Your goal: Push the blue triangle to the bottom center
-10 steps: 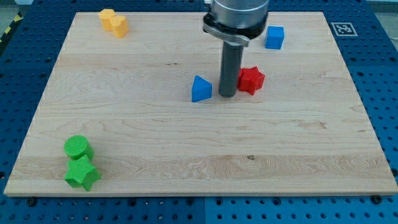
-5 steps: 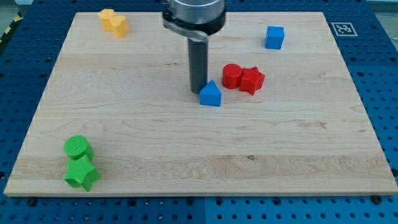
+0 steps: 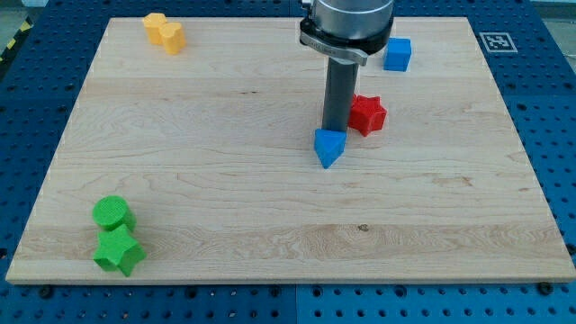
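The blue triangle (image 3: 329, 147) lies near the middle of the wooden board (image 3: 225, 198), a little right of centre. My tip (image 3: 336, 130) stands right at the triangle's top edge, touching or almost touching it. The dark rod rises from there toward the view's top and hides the red cylinder seen earlier. A red star (image 3: 367, 114) sits just right of the rod.
A blue cube (image 3: 398, 54) is at the top right. Two yellow blocks (image 3: 165, 32) sit at the top left. A green cylinder (image 3: 112, 213) and a green star (image 3: 119, 250) sit at the bottom left.
My tip has moved right from the triangle's upper left to just above it. The blue triangle has slid right and slightly down and has turned. The red cylinder is now hidden behind the rod.
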Tool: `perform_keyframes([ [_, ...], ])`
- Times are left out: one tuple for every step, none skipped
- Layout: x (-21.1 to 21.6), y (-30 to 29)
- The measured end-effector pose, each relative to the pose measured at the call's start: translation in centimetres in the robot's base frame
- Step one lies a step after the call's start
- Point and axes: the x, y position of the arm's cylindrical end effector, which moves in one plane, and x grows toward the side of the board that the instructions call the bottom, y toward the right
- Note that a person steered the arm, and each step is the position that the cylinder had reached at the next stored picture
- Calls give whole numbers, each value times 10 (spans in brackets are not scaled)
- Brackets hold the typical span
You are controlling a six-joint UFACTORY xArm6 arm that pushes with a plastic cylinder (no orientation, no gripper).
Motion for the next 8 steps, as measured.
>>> perform_keyframes([
  [21,0],
  [27,-4],
  [37,-13],
  [46,-30],
  [71,-36],
  [101,-36],
  [116,-36],
  [78,-38],
])
